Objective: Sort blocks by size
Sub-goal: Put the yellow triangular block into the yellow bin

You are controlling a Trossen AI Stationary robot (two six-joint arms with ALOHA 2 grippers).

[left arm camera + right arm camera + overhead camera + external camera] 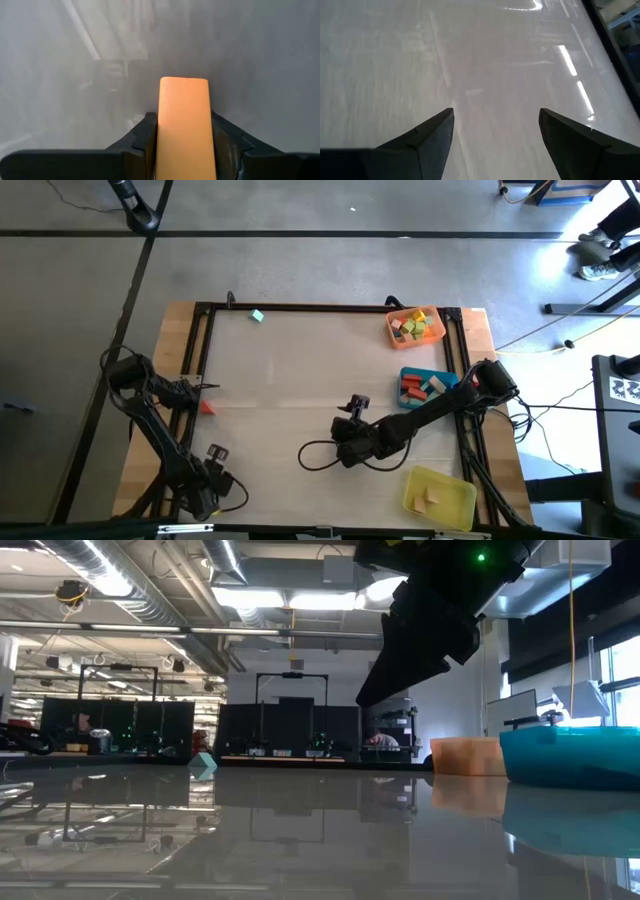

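Observation:
An orange bar block (pixel 183 125) sits between the fingers of my left gripper (pixel 205 402), which points down near the table's left edge. In the high view the block (pixel 207 408) is hidden under the gripper. A teal block (pixel 257 315) lies alone on the table near the far edge and also shows in the low view (pixel 203 765). My right gripper (pixel 495 130) hovers open over bare table at the middle (pixel 355 406), with nothing between its fingers. My left gripper pinches the orange bar by its two long sides (pixel 161 135) between its two fingers (pixel 146 134). The fingers come from above, pointing down. The bar's far end (pixel 183 82) reaches out past the fingertips. The bar lies level; whether it is clear of the table I cannot tell.
An orange tray (pixel 392 330) with several blocks stands at the far right. A blue tray (pixel 404 374) with blocks is in front of it. A yellow tray (pixel 455 505) with tan blocks is at the near right. A black frame (pixel 320 307) edges the work area.

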